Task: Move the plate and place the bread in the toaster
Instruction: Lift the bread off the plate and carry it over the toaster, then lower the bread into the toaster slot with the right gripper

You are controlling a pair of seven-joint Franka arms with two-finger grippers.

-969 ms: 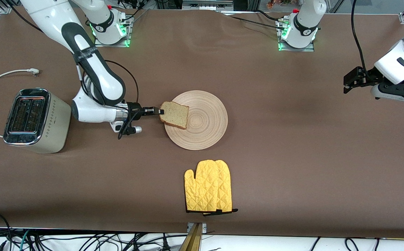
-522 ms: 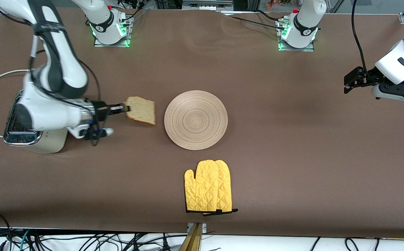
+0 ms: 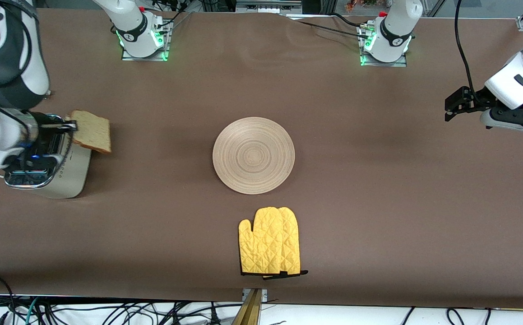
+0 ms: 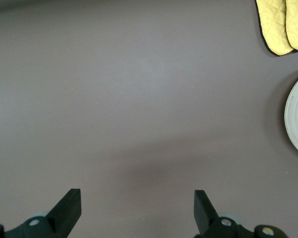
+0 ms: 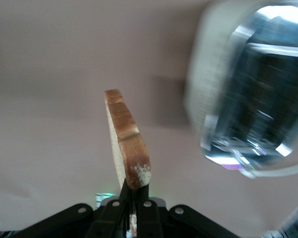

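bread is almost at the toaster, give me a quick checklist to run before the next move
1. Grip on the bread: ok. The right gripper is shut on one edge of the slice.
2. Bread over a slot: not ok. In the front view the slice hangs over the side of the toaster that faces the plate, not over the slots.
3. Slots empty: cannot tell. The right arm covers most of the toaster's top and the right wrist view is blurred.
4. Plate out of the way: ok. It lies bare mid-table, apart from the toaster.
5. Left gripper clear: ok. It is open, holds nothing and waits over bare table at its own end.
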